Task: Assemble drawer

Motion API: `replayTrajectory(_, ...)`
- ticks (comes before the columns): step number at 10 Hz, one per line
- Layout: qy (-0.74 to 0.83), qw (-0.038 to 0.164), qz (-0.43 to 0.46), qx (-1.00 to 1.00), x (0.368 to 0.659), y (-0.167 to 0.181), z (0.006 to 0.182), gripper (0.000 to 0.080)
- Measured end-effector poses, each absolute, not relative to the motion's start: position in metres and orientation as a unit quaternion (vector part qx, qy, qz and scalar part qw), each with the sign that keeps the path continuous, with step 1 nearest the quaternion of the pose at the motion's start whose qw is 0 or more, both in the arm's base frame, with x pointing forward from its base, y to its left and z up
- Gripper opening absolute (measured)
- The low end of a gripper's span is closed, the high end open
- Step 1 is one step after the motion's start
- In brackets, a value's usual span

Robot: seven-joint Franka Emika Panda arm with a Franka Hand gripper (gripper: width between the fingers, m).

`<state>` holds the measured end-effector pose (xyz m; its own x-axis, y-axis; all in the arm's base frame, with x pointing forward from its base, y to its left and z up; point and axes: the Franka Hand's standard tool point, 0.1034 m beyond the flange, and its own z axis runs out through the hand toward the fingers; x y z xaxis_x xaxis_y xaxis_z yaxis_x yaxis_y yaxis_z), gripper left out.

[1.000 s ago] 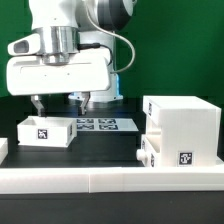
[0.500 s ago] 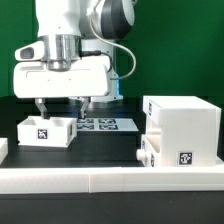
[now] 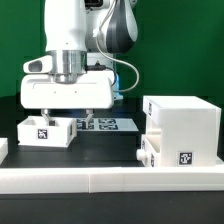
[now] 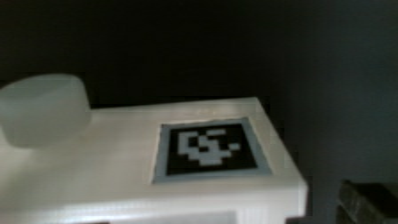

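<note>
You seem to have one tray [image 3: 148, 152] seated in the housing [image 3: 185, 125] at the exterior view's right, while the second tray [image 3: 47, 131] lies loose at lower left under your spread, empty gripper [image 3: 65, 114].

The blurred wrist view crops the tray [image 4: 89, 150]; the claw [image 3: 66, 112] partly hides the marker board [image 3: 112, 125].

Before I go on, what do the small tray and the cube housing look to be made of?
The small tray looks like rigid white plastic, matte: even colour, thick walls, no glare. The cube housing seems the same white matte plastic: flat faces, crisp edges. Their square tags look printed black on white; paper or sticker, I cannot tell.
</note>
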<state>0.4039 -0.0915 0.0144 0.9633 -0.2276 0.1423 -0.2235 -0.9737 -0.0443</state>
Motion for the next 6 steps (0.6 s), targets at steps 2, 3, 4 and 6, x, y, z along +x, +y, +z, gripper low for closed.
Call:
replayTrajectory(2, 0.114, 0.016, -0.067, -0.991, 0.4011, -0.0892, 0.0068, 0.0649)
replayTrajectory(3, 0.114, 0.016, -0.065, -0.991, 0.3998, -0.0888, 0.0049, 0.0649)
replayTrajectory(4, 0.114, 0.017, -0.065, -0.991, 0.3995, -0.0886, 0.0045, 0.0512)
replayTrajectory(6, 0.113, 0.016, -0.065, -0.991, 0.3995, -0.0888, 0.0044, 0.0355)
